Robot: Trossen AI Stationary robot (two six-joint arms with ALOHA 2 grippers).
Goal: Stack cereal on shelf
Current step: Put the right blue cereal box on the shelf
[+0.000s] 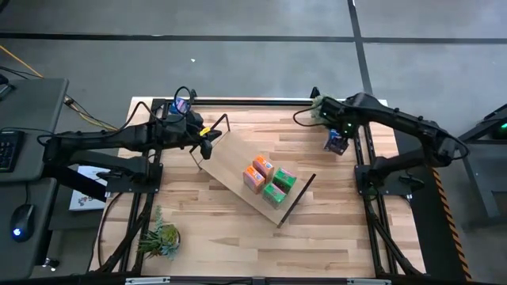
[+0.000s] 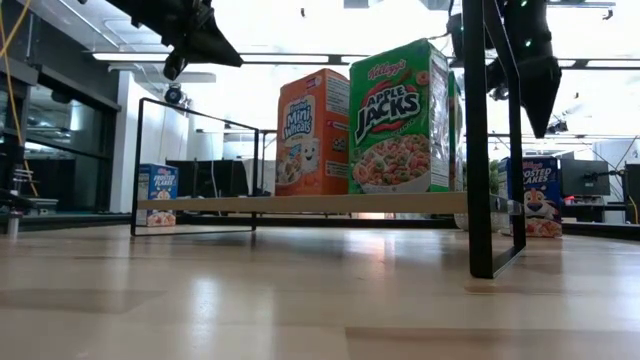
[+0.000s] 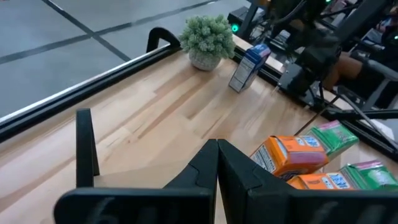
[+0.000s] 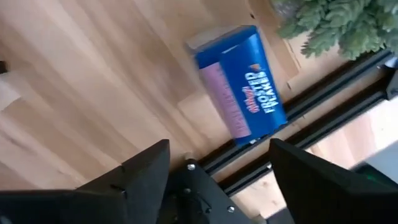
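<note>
Cereal (image 4: 245, 84) beneath spread right gripper (image 4: 214, 163).

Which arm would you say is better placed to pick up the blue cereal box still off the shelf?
Right, probably. The right gripper hovers open directly above the blue Frosted Flakes box; the left gripper is across the table at the shelf end.

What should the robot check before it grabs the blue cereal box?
1. Right gripper open: ok, its fingers are spread wide.
2. Blue cereal box under the right gripper: ok, it stands on the table just ahead of the fingers.
3. Room on the shelf: ok, bare board beside the orange boxes and green boxes.
4. Those four boxes standing steady: ok in the low view.
5. Left gripper out of the way: cannot tell, it hovers shut at the shelf's far end.
6. Plant close to the blue box: not ok, may get bumped.
</note>
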